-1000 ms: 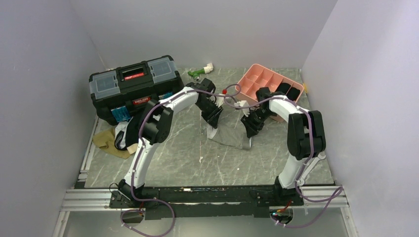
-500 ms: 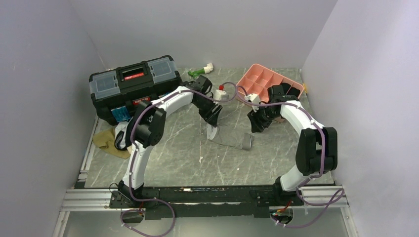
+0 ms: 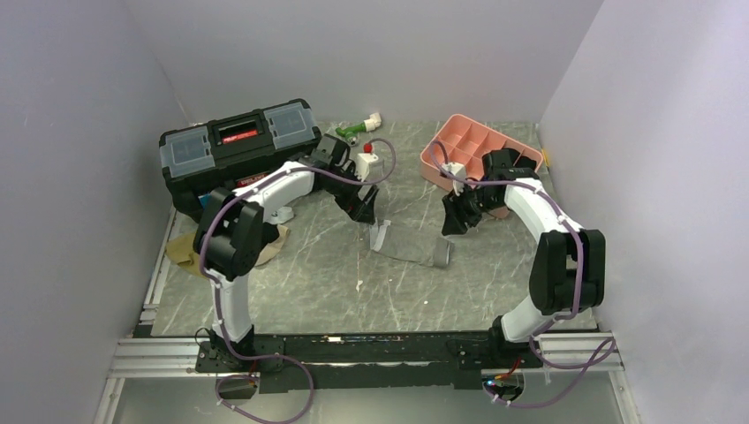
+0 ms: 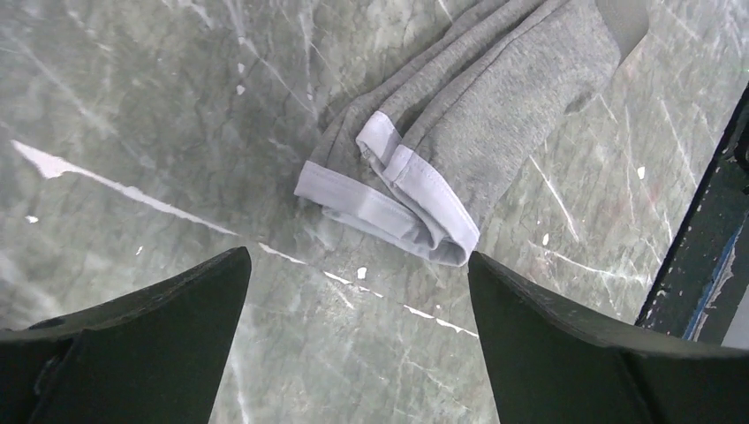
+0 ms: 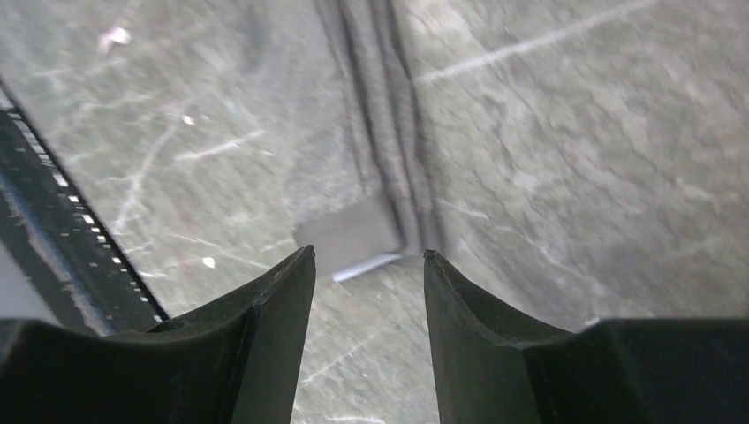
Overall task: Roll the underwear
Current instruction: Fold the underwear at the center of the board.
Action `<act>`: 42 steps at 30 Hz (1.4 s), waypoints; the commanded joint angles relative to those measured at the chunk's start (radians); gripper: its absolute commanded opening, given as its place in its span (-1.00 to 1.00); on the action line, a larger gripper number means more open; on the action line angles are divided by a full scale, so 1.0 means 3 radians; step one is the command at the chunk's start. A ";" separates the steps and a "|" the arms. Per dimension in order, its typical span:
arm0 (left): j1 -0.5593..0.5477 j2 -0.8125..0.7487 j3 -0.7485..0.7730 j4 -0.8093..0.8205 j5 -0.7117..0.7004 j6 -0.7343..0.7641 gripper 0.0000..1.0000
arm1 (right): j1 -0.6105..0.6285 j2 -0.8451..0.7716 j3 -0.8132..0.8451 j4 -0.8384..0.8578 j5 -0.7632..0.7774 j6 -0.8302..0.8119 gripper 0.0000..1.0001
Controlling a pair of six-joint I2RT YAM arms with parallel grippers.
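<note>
Pulled off the cloth and back toward the black toolbox (image 3: pixel 238 150) since a second ago: left gripper (image 3: pixel 364 210), then closed on one end of the grey underwear (image 3: pixel 415 247), now clear of it, jaws spread wide with nothing between them. Shifted too: right arm, elbow swung out away from the toolbox, and the right gripper (image 3: pixel 455 219) lifted off the cloth's other end. Underneath everything, grey marble table (image 3: pixel 309 283). Toolbox at its far left corner, lid shut. Well to the right of the toolbox, pink compartment tray (image 3: pixel 464 141), with black cloth (image 3: pixel 521 163) in the compartments farthest from the toolbox. Against the toolbox's near side, a loose heap with olive-tan underwear (image 3: pixel 185 252) showing. Grey underwear lying flat on the marble, right of and nearer than the toolbox, between toolbox and tray, folded into a long narrow strip. From the left wrist, same strip (image 4: pixel 495 106) with its pale elastic waistband (image 4: pixel 389 208) doubled over at the near end, just beyond the wide-open left gripper (image 4: pixel 355 265) and not touching it. From the right wrist, blurred strip (image 5: pixel 380 132) running away from the right gripper (image 5: pixel 368 256), jaws about halfway apart, gripping nothing. Just to the right of the toolbox's right end, small green-and-white piece (image 3: pixel 360 128), kind unclear.
</note>
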 commanded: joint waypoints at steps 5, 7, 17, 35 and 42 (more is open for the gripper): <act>0.0055 -0.0471 -0.0438 0.0574 0.0767 -0.0102 0.99 | 0.0017 0.0425 0.0439 -0.0716 -0.1154 -0.0402 0.02; 0.0048 -0.0485 -0.0540 0.0699 0.1092 -0.0190 0.99 | 0.0034 0.0561 0.0478 -0.0780 -0.1223 -0.0446 0.03; -0.0124 -0.0226 -0.0495 0.0929 0.1773 -0.0588 0.88 | 0.0030 0.1192 0.0574 -0.0828 -0.1159 -0.0471 -0.03; -0.0253 0.0670 0.0044 0.0613 0.0929 -0.0887 0.82 | -0.0001 0.1571 0.0601 -0.0501 -0.0507 -0.0321 -0.03; -0.0256 0.0650 -0.0071 0.0621 0.0522 -0.0874 0.81 | -0.0008 0.1510 0.0519 -0.0364 -0.0289 -0.0216 -0.03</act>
